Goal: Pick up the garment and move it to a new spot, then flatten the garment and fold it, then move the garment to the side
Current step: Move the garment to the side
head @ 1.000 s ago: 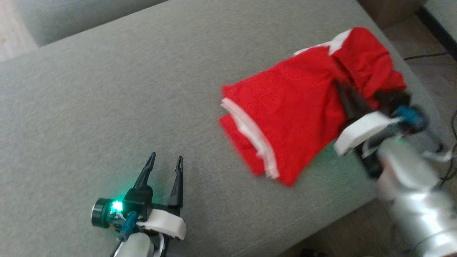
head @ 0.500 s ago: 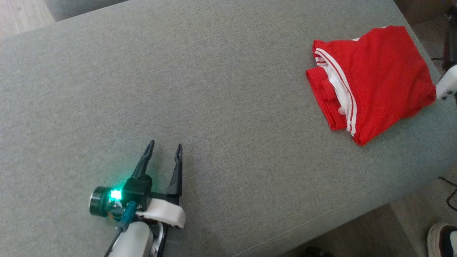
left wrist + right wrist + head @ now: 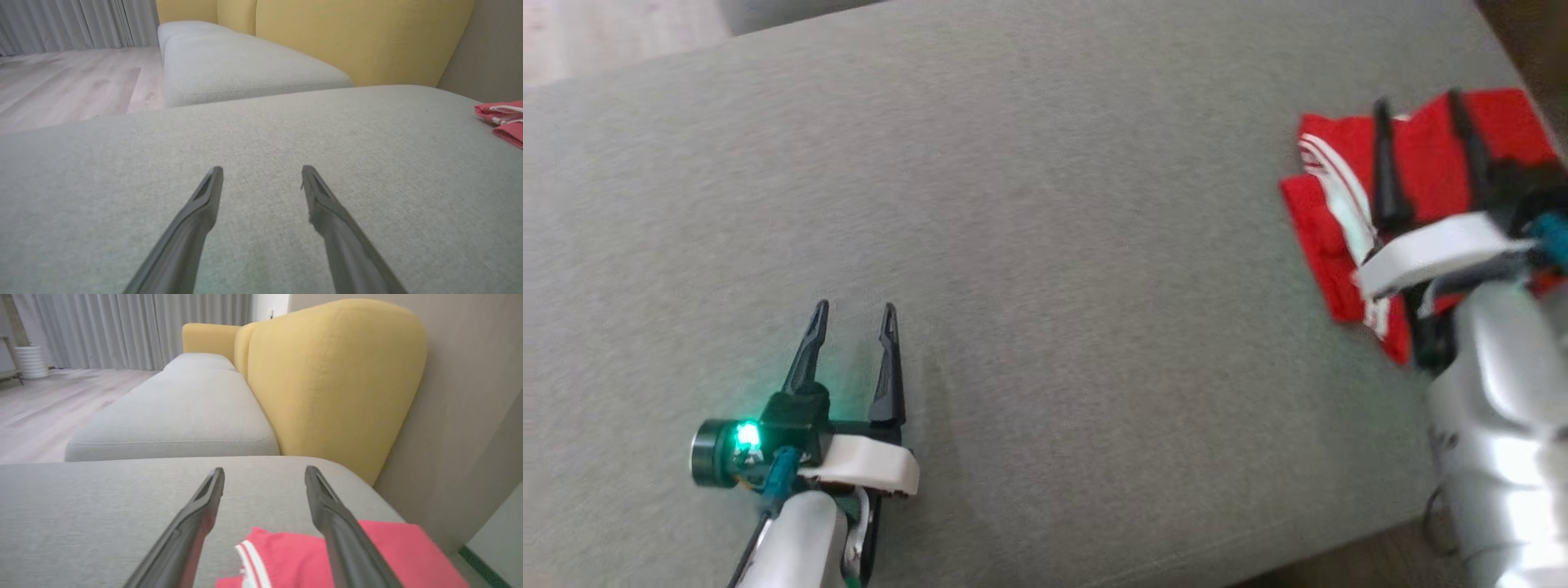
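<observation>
Your right gripper (image 3: 1417, 100) hovers spread over the folded red garment (image 3: 1319, 220), likely leaving it set aside; your left gripper (image 3: 854, 306), also spread, waits well clear of it

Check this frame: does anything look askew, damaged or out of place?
Nothing stands out. The red garment lies folded near the right edge of the grey cushion. The right gripper hangs open over it; the left gripper is open over bare cushion.
</observation>
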Motion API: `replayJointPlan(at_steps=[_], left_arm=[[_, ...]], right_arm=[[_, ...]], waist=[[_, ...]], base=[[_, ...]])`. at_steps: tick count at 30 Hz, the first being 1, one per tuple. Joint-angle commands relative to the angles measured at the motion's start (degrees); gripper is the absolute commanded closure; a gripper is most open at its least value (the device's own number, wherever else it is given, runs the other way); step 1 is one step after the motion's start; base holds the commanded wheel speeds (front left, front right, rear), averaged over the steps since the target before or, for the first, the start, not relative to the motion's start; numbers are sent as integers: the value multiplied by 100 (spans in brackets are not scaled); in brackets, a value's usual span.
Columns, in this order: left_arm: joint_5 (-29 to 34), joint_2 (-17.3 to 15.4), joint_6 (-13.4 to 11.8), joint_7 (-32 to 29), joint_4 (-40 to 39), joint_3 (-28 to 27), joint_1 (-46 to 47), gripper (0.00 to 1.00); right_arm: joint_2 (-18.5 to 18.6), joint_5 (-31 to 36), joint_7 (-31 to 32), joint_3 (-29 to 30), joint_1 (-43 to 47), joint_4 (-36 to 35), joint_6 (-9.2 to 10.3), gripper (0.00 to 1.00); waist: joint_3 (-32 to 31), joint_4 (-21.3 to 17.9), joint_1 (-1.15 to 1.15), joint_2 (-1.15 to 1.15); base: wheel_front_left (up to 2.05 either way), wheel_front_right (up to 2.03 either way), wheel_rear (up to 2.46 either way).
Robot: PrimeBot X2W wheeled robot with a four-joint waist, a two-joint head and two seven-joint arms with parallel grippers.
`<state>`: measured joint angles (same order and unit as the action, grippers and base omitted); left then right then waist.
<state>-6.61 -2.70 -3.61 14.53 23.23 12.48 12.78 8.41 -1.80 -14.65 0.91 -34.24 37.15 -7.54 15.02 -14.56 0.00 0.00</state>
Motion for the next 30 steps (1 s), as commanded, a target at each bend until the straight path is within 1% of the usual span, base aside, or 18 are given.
replayJointPlan(at_steps=[1, 4, 7, 9, 13, 16, 21, 25, 30], left_arm=[[-65, -18, -52, 47, -187, -210, 18, 0], [-187, -18, -112, 47, -191, -285, -110, 0], [-220, -18, -104, 47, -194, -357, -248, 0], [-220, -18, -108, 47, -205, -424, -338, 0], [-412, -18, -57, 47, -235, -559, -536, 0], [-425, -18, -2, 47, -208, -597, -639, 0], [-464, -18, 38, 47, -186, -649, -733, 0], [-544, -18, 115, 47, -193, -710, -808, 0], [-566, -18, 155, 47, -206, -790, -874, 0]], right_arm=[[-101, -125, -35, -113, 120, -273, 5, 0], [-194, -217, -35, -192, 508, -466, 5, 0], [-276, -264, -35, -224, 839, -518, 5, 0], [-337, -283, -35, -199, 1015, -518, 5, 0], [-447, -321, -35, -223, 1320, -462, 5, 0], [-499, -367, -35, -162, 1471, -401, 5, 0], [-535, -322, -35, -191, 1638, -349, 5, 0], [-548, -283, -35, -258, 1757, -308, 5, 0], [-551, -424, -35, -373, 1875, -289, 5, 0]], waist=[[-124, 301, 0, 0], [-262, 604, 0, 0], [-390, 861, 0, 0], [-477, 1001, 0, 0], [-646, 1195, 0, 0], [-759, 1277, 0, 0], [-902, 1303, 0, 0], [-1001, 1297, 0, 0], [-1153, 1299, 0, 0]], base=[[0, 0, 0], [0, 0, 0], [0, 0, 0], [0, 0, 0], [0, 0, 0], [0, 0, 0], [0, 0, 0], [0, 0, 0], [0, 0, 0]])
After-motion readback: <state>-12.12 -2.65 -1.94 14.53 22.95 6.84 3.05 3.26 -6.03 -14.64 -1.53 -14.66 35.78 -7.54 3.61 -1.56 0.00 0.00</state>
